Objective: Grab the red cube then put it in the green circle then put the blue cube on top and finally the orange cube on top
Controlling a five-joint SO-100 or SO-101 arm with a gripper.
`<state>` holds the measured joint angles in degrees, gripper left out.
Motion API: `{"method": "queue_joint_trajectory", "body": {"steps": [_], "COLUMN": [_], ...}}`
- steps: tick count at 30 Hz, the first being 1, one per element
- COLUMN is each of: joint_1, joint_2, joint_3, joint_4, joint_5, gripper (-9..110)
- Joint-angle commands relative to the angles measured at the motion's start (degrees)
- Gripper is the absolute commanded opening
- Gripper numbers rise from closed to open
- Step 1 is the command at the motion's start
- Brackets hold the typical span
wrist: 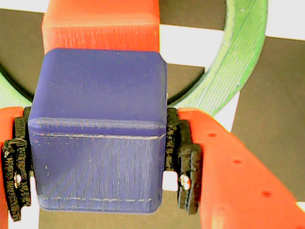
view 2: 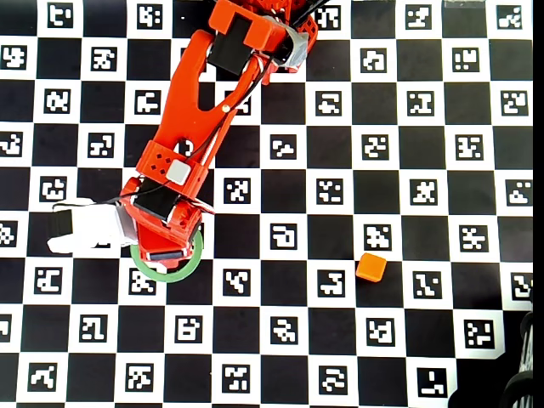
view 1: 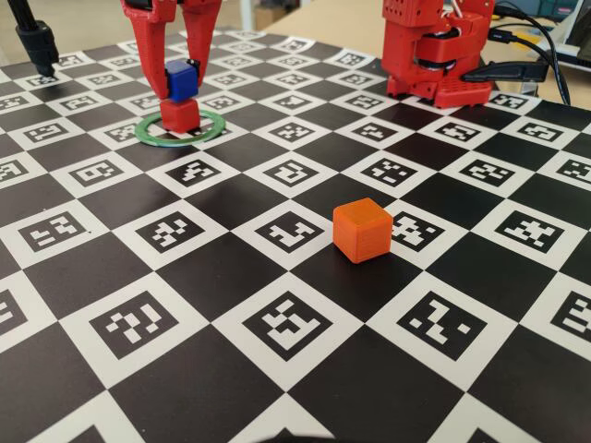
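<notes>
The red cube stands inside the green circle at the far left of the fixed view. Directly over it is the blue cube, lower face at the red cube's top; contact cannot be told. My gripper is shut on the blue cube, one finger on each side. In the wrist view the blue cube fills the space between the black pads, with the red cube and green circle below it. The orange cube lies alone mid-board, also the orange cube overhead. Overhead, the arm hides both stacked cubes; part of the green circle shows.
The checkerboard mat carries printed markers on its white squares. The arm's red base stands at the back right with black cables beside it. A black stand is at the back left. A white camera housing juts from the wrist.
</notes>
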<state>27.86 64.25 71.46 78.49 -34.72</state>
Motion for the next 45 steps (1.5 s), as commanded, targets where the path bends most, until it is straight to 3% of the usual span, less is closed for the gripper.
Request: {"method": "queue_joint_trajectory", "body": {"steps": [1, 18, 32, 45], "joint_1": [0.44, 0.88, 1.32, 1.14], "joint_2": [0.53, 0.26, 0.18, 0.35], "joint_3": [-0.62, -0.79, -0.7, -0.7], "joint_4": [-0.97, -1.76, -2.02, -1.76], "joint_5": [-0.18, 0.35, 1.41, 1.85], "gripper": [8, 10, 37, 42]}}
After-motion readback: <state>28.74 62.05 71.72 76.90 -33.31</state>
